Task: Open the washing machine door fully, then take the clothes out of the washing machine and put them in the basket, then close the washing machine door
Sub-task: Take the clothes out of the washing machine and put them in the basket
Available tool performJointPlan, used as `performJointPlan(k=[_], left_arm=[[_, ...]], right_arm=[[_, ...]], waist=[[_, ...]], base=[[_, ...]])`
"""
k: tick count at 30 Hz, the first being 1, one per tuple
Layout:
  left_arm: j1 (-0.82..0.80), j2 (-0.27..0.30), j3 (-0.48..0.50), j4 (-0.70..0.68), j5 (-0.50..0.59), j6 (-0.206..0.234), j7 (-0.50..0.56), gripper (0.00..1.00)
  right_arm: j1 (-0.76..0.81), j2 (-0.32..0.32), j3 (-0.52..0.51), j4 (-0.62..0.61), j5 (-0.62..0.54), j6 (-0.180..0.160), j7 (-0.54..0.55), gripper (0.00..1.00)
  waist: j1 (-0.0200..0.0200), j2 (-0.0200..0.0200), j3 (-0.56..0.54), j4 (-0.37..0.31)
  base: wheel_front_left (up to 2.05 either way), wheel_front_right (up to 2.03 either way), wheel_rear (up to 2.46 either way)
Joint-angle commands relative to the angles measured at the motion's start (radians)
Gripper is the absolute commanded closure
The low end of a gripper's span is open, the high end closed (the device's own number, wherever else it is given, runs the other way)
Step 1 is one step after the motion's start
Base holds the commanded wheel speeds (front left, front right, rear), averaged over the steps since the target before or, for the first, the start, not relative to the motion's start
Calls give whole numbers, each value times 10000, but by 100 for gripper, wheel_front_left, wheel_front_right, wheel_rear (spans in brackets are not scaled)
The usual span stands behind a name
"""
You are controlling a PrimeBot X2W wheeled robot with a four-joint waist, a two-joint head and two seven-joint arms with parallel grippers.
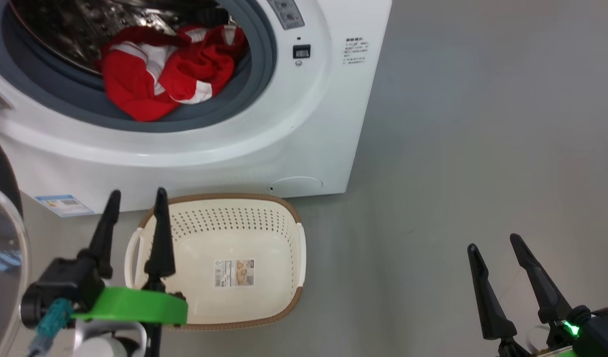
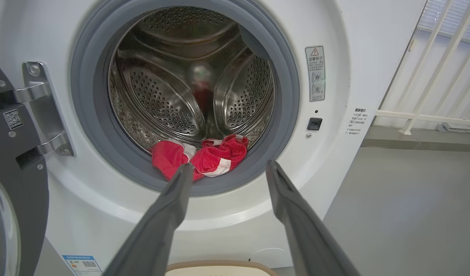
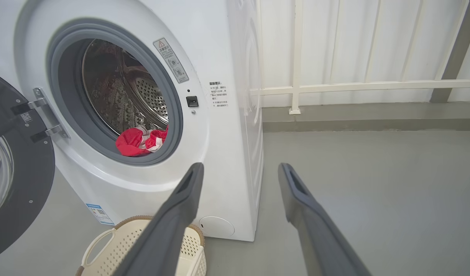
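Observation:
The white washing machine (image 1: 304, 124) stands with its door (image 3: 12, 184) swung open to the left on its hinge (image 2: 39, 111). Red clothes (image 1: 165, 74) with white trim lie at the front of the steel drum, spilling onto the grey seal (image 2: 89, 115); the clothes (image 2: 200, 157) also show in the left wrist view and as a red heap (image 3: 141, 141) in the right wrist view. The cream basket (image 1: 284, 238) sits empty on the floor before the machine. My left gripper (image 1: 135, 198) hangs open over the basket's left end. My right gripper (image 1: 492, 243) is open, off to the right above bare floor.
Grey floor (image 1: 482, 148) stretches to the right of the machine. A white railing (image 3: 354, 86) and wall run behind it. The open door's glass bowl (image 1: 4, 248) bulges at the far left, close beside my left arm.

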Motion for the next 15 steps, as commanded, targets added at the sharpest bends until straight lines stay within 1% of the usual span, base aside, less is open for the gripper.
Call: performJointPlan(k=[1,6,7,15], left_arm=[[-742,172,491,67,8,-117,-68,0],[-1726,123,656,717,12,-199,-26,0],[-1726,123,656,717,12,-199,-26,0],[-3208,105,1053,1981,-218,-478,-56,0]], right_arm=[[-408,-118,273,-237,-63,16,-112,0],[-709,-118,356,-159,-95,16,-178,0],[-709,-118,356,-159,-95,16,-178,0],[-1103,-118,474,29,-122,16,-302,0]], waist=[[0,0,469,-111],[0,0,974,-244],[0,0,974,-244],[0,0,1547,-508]], base=[[0,0,0],[0,0,0],[0,0,0],[0,0,0]])
